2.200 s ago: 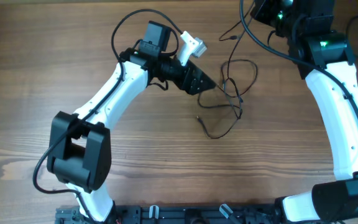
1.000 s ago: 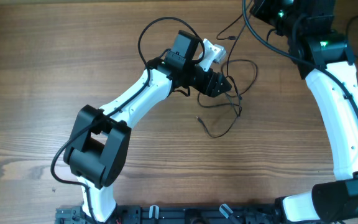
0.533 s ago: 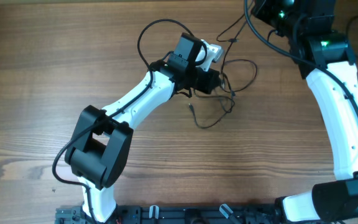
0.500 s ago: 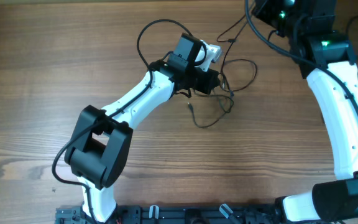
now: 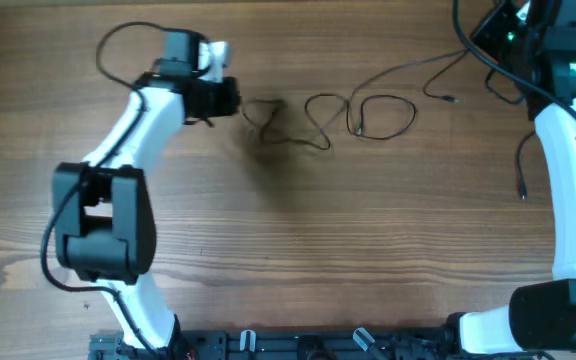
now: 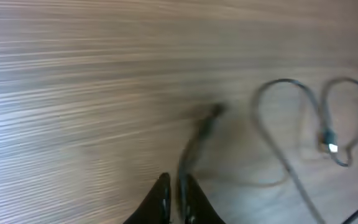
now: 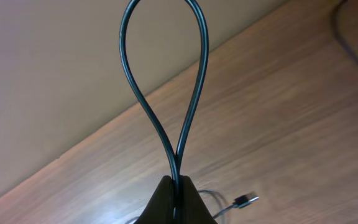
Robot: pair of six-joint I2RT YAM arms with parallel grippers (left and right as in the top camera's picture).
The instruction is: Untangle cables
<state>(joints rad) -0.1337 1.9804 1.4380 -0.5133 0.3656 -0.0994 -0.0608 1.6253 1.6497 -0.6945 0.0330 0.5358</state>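
Left gripper (image 6: 176, 200) and right gripper (image 7: 176, 198) are clenched on the cables (image 5: 350, 115); tension should be applied slowly, evenly.

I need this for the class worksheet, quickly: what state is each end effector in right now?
Left end effector: closed, pinching a thin black cable.
Right end effector: closed, pinching a black cable loop.

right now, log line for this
left claw: shut on thin black cable | right claw: shut on black cable loop | loose strands looped on wooden table
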